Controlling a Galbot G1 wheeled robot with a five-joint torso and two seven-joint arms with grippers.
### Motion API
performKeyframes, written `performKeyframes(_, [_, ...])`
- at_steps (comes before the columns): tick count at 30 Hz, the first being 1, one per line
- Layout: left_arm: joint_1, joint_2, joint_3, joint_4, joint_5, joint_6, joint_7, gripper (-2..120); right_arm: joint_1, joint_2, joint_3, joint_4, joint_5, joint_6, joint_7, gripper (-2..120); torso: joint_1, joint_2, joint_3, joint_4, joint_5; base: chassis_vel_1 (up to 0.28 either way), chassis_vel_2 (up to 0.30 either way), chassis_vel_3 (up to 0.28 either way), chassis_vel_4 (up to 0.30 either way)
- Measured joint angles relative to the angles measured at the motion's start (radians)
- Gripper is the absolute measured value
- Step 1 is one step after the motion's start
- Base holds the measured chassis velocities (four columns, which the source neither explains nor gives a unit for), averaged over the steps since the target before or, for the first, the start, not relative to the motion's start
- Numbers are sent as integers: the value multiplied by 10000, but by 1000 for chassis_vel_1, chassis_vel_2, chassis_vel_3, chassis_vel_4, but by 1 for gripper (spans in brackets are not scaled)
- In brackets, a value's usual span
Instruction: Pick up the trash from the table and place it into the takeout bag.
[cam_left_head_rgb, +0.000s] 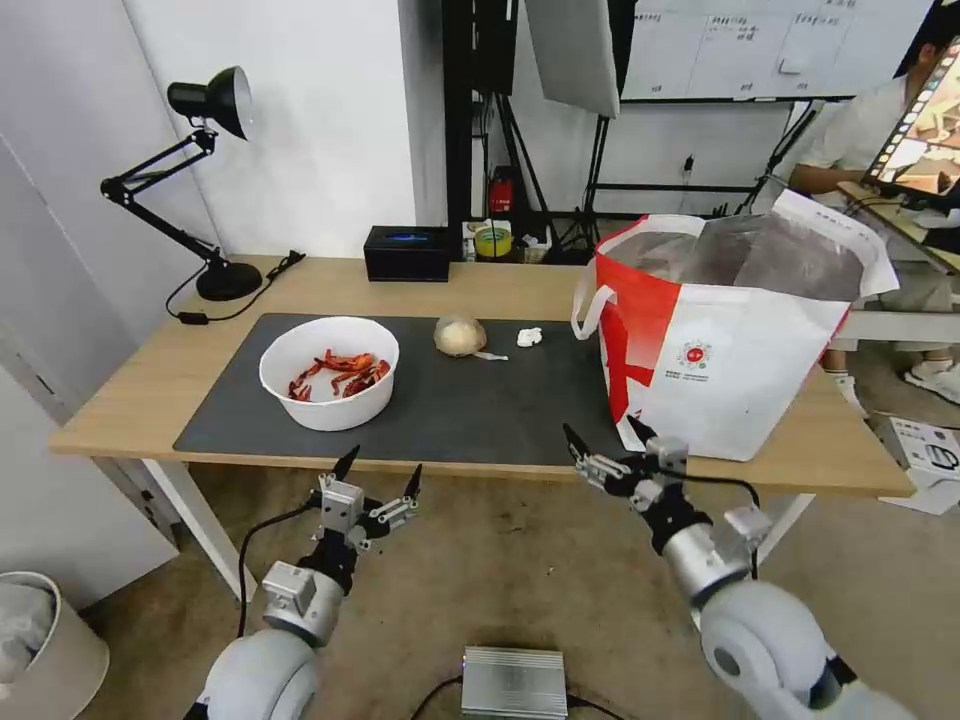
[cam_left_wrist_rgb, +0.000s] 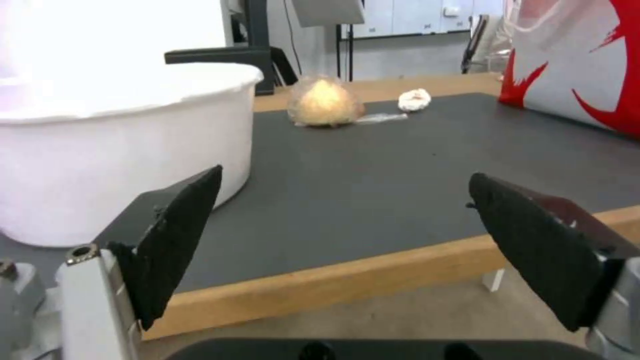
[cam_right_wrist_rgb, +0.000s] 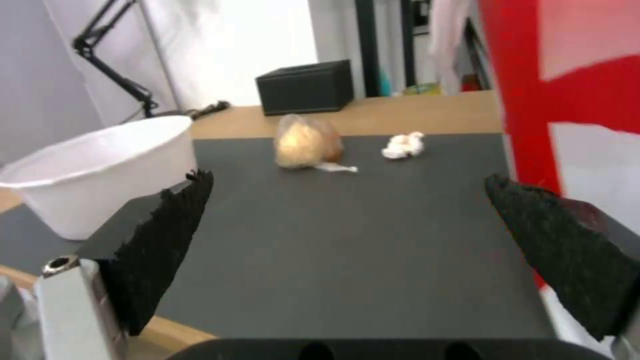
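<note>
Both of your arms sit low at the near edge of the table (cam_left_head_rgb: 520, 285), nothing gripped. The left gripper (cam_left_head_rgb: 378, 472) has its fingers spread wide and empty, just short of the near edge, and the white bowl (cam_left_head_rgb: 329, 372) lies directly beyond it on the left part of the dark mat (cam_left_head_rgb: 480, 400); that arm is plainly the nearer one for the bowl. The right gripper (cam_left_head_rgb: 604, 442) is likewise spread and empty, at the near edge just left of the takeout bag (cam_left_head_rgb: 725, 330). From its fingers the tan wrapped ball (cam_left_head_rgb: 460, 335) and the small tissue wad (cam_left_head_rgb: 529, 337) lie farther in and to the left, about mid-mat toward the far side, the wad just right of the ball. The ball's wrapper trails a short twisted tail toward the wad. The bowl holds red crayfish shells (cam_left_head_rgb: 340, 372) in its bottom. The bag stands upright on the right, mouth open, foil lining showing; you can't see what is inside.
</note>
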Motion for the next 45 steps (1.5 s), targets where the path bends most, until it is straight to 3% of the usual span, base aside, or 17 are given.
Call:
performKeyframes(9, [-49, 23, 39, -33, -8, 27, -70, 100, 838, -381, -609, -75, 972, -456, -509, 100, 0, 0, 0, -1, 0, 0, 0, 0, 0])
performKeyframes(18, [5, -40, 0, -5, 20, 34, -94, 100, 2951, -401, -1988, -872, 1145, -744, -256, 100, 0, -1, -1, 0, 0, 0, 0, 0, 0])
performKeyframes(22, [76, -65, -86, -8, 32, 38, -103, 100, 3718, -197, -2605, -1296, 1151, -902, 173, 100, 0, 0, 0, 0, 0, 0, 0, 0, 0])
performKeyframes(28, [260, -134, -275, -38, 58, 40, -109, 100, 4853, 517, -3482, -1914, 1244, -1649, 1622, 100, 0, 0, -1, 1, 0, 0, 0, 0, 0])
performKeyframes(36, [430, -172, -398, -81, 89, 45, -114, 100, 5878, 1187, -4083, -2769, 1173, -2479, 3247, 100, 0, 0, -1, 0, -1, 0, 0, 0, 0])
performKeyframes(45, [480, -215, -427, -56, 116, 45, -115, 100, 6763, 1858, -4443, -3749, 1283, -3026, 4096, 100, 0, 1, 0, 0, 0, 0, 0, 0, 0])
